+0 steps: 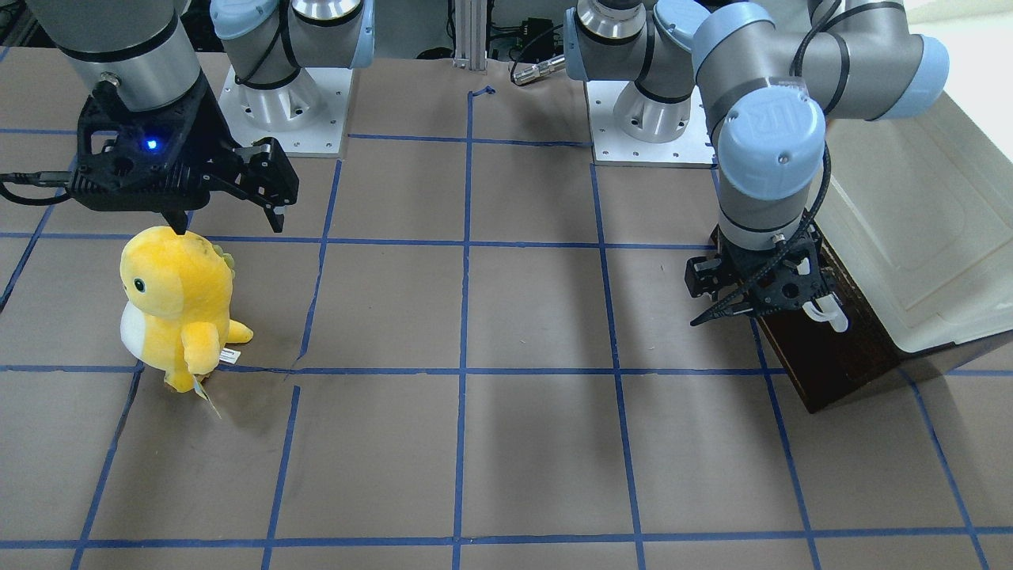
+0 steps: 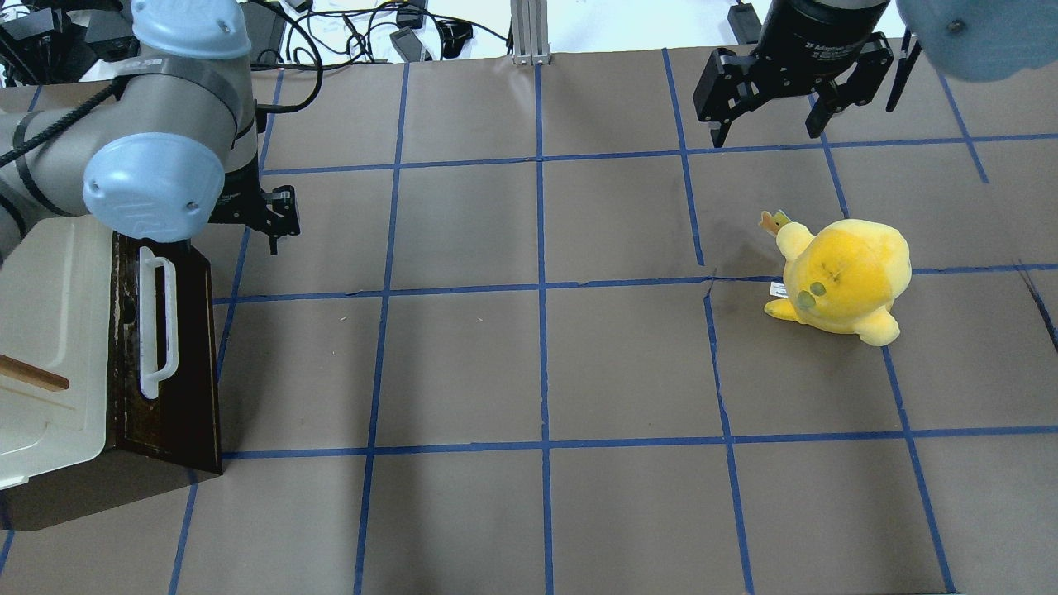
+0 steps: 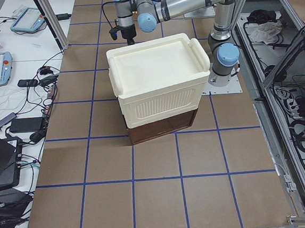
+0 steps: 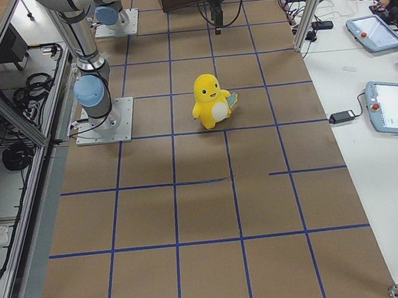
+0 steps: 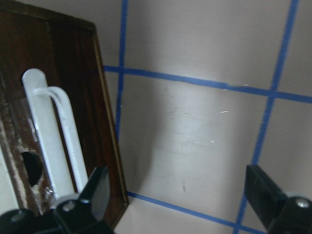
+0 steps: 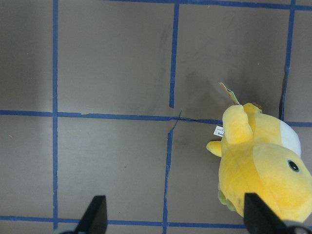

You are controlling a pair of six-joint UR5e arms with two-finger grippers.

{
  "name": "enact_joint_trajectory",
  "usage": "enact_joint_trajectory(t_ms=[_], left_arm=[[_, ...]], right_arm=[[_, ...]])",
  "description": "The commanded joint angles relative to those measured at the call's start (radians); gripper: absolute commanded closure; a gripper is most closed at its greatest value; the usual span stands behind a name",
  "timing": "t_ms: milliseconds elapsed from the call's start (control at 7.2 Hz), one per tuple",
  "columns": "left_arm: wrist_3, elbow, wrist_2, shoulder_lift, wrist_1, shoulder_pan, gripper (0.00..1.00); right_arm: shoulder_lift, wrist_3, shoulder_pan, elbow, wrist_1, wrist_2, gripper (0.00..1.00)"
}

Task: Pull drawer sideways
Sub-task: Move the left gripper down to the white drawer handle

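Observation:
The dark brown drawer (image 2: 186,364) sits under the cream-white cabinet (image 2: 58,330) at the table's left end. Its white bar handle (image 2: 155,326) faces the table's middle. The drawer also shows in the front view (image 1: 831,356), the left side view (image 3: 161,126) and the left wrist view (image 5: 63,97). My left gripper (image 1: 760,313) is open above the far end of the drawer front. In the left wrist view (image 5: 178,204) one finger (image 5: 95,190) is beside the handle's end (image 5: 48,141) and the other (image 5: 263,195) is over bare table. My right gripper (image 2: 767,128) is open and empty.
A yellow plush toy (image 2: 843,277) stands on the right half of the table, just in front of my right gripper (image 1: 229,222); it shows in the right wrist view (image 6: 263,170). A wooden stick (image 2: 33,373) lies on the cabinet's top. Blue tape lines grid the brown table (image 2: 537,364).

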Motion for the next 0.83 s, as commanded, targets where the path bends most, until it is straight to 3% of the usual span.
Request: enact_joint_trajectory(t_ms=[0, 139, 694], left_arm=[[-0.110, -0.027, 0.105, -0.080, 0.002, -0.001, 0.00], [-0.154, -0.029, 0.198, -0.115, 0.001, -0.001, 0.00], [-0.225, -0.024, 0.300, -0.151, -0.005, -0.019, 0.00]], right_arm=[[0.000, 0.000, 0.000, 0.000, 0.000, -0.001, 0.00], [0.000, 0.000, 0.000, 0.000, 0.000, -0.001, 0.00], [0.000, -0.002, 0.000, 0.000, 0.000, -0.001, 0.00]])
